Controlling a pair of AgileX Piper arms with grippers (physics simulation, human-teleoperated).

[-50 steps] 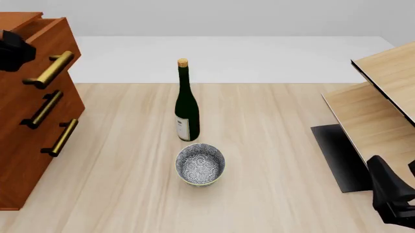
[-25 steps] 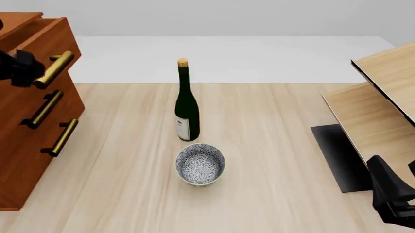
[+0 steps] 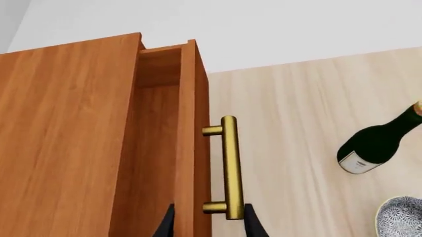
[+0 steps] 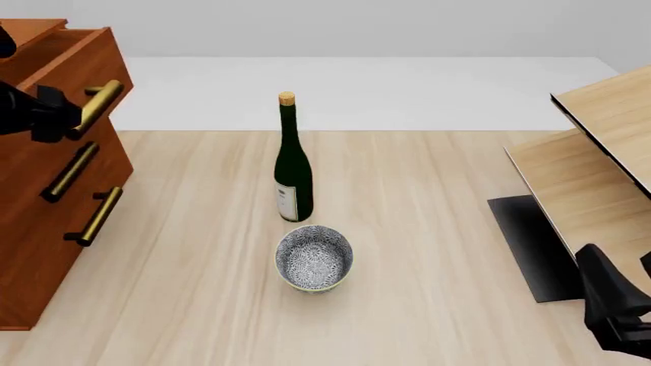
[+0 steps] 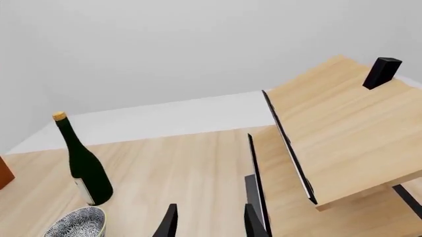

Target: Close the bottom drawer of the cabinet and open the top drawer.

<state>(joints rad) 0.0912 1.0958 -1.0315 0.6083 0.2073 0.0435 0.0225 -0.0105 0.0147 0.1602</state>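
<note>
left gripper (image 4: 63, 113) straddles the handle (image 4: 97, 108) of the partly open top drawer (image 4: 72, 57).

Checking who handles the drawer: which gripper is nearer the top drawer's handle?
Left. The left gripper straddles the near end of the top drawer's handle; the right gripper sits far across the table, by the slanted panels.

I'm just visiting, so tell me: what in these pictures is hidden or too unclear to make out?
- Inside the top drawer: the left wrist view shows only a narrow gap.
- Left gripper: in the front view a dark shape at the top handle; its grip is unclear, and the wrist view crops the fingers.
- Right gripper: only fingertips show in its wrist view.
- Wine bottle label: too small to read.
</note>
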